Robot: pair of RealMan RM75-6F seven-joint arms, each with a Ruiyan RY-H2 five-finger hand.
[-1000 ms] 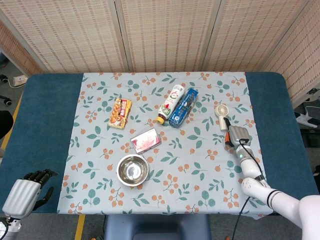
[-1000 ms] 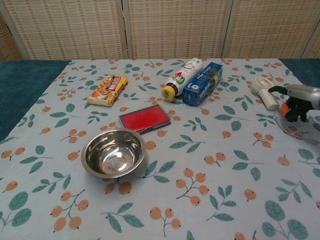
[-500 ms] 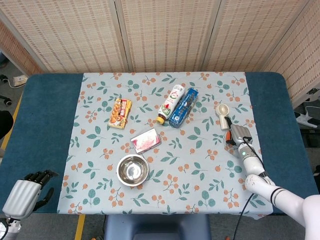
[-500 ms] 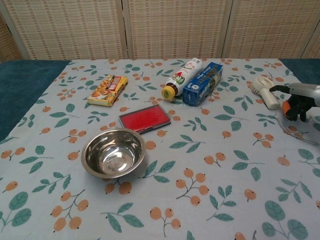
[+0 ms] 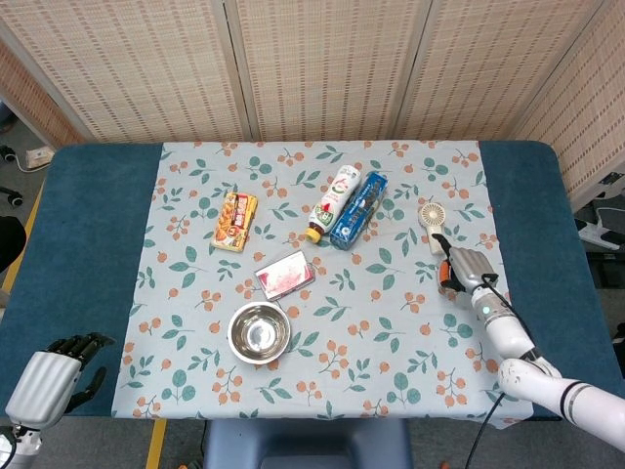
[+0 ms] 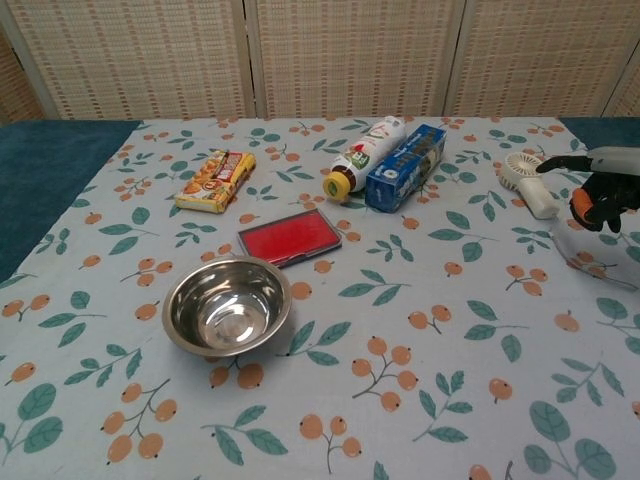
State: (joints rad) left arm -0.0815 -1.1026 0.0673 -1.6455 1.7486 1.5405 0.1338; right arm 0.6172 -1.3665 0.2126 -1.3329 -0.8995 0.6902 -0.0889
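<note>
A woven screen (image 5: pixel 322 68) of pale panels stands behind a table (image 5: pixel 83 225) with a dark blue top. Over the middle of it lies a light cloth (image 5: pixel 312 381) printed with leaves and orange berries.

On the cloth, a steel bowl (image 5: pixel 259 332) sits near the front edge, upright, and nothing shows inside it. Just behind it lies a flat red case (image 5: pixel 284 275), closed. Further back, a white bottle (image 5: pixel 334 200) with a yellow cap lies on its side, touching a blue box (image 5: pixel 358 209) beside it. A yellow snack packet (image 5: pixel 235 221) lies well apart to the left of these. A small white handheld fan (image 5: pixel 431 224) lies on the cloth toward the right, its handle pointing to the front.

The right hand (image 5: pixel 461 269) hovers just beside the fan's handle, close to it but apart from it. Its fingers are curled inward with a narrow gap and hold a small orange object; the chest view shows one finger stretched toward the fan (image 6: pixel 527 180).

Only the head view shows the left hand (image 5: pixel 54 376), low at the front left corner off the cloth, its dark fingers curled loosely and holding nothing. The chest view shows the right hand (image 6: pixel 603 190) only at its edge
</note>
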